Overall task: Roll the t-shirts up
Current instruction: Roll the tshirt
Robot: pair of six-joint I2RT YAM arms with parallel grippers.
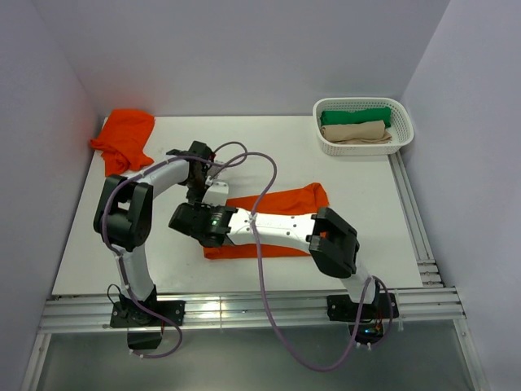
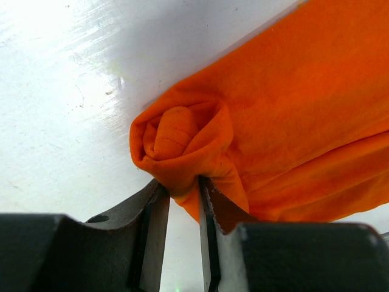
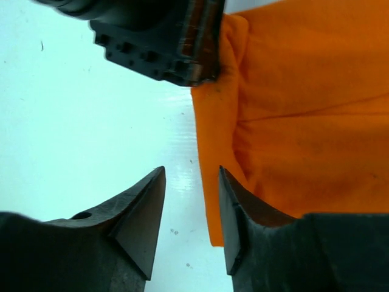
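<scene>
Left hand (image 2: 180, 201): clamped on the rolled end of the folded t-shirt (image 2: 292, 121), pinching cloth between both fingers.
Right hand (image 3: 191, 210): fingers apart, empty, poised at the shirt's near edge.
Folded t-shirt: mid-desk (image 1: 269, 155), a narrow strip with only its left end coiled.
Second t-shirt (image 1: 124, 138): crumpled at the far-left corner, untouched.
Basket (image 1: 363, 126): far right, holding green and tan cloth.
Progress: early; one roll barely begun, the other not yet started.

A white mesh basket (image 1: 398, 143) (holding folded green (image 1: 355, 116) and beige cloths (image 1: 356, 133)) sits on the white table's (image 1: 244, 147) far right corner
</scene>
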